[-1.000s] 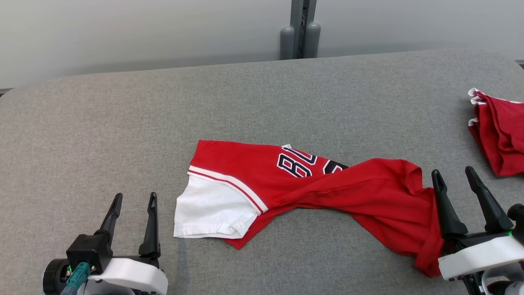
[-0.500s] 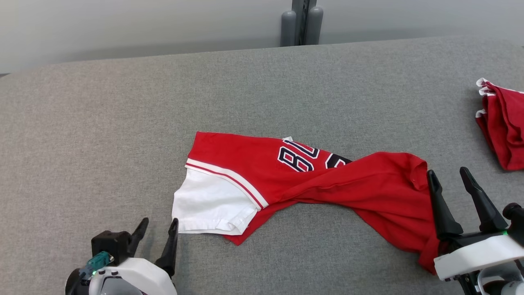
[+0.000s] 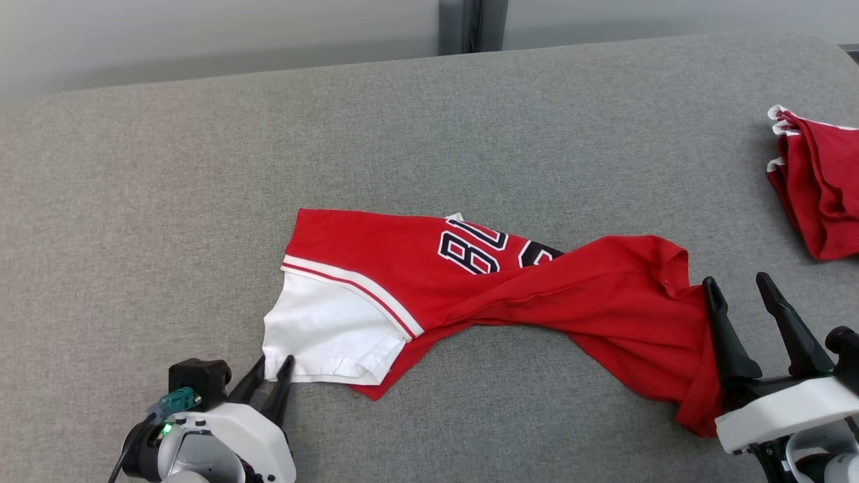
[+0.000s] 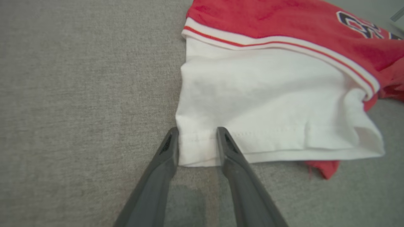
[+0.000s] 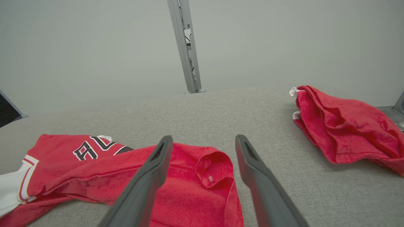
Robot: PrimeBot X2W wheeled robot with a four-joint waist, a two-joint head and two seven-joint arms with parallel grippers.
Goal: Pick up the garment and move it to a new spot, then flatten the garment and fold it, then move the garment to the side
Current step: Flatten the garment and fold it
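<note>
Left gripper (image 3: 272,371) has come in from open table at the lower left of the head view. Its fingertips now sit at the bottom left corner of the white sleeve, and its jaws are narrower than a second ago. Right gripper (image 3: 738,282) stays put at the lower right.

Garment (image 3: 537,295): red jersey with dark lettering and one white sleeve. It lies twisted across the middle of the grey table (image 3: 201,168), sleeve end to the left, bunched red end to the right.

Left wrist view: the two dark fingers (image 4: 172,148) straddle the hem corner of the sleeve (image 4: 268,94). One is at the cloth's outer edge, the other lies over the hem. A gap still shows between them, and the cloth in it lies flat, not bunched. No pinch visible.

Right wrist view: jaws spread wide, nothing held. The garment's rumpled red end (image 5: 195,189) lies below and between the fingers of the right gripper (image 5: 203,138). Head view: the inner finger overlaps that end, and cloth trails down beside the gripper's white body. Contact cannot be told.

Second red cloth heap (image 3: 819,194) sits at the right edge of the head view, well apart from the jersey. In the right wrist view it is at the upper right (image 5: 344,132). Grey post (image 5: 186,47) stands behind the table's far edge.
</note>
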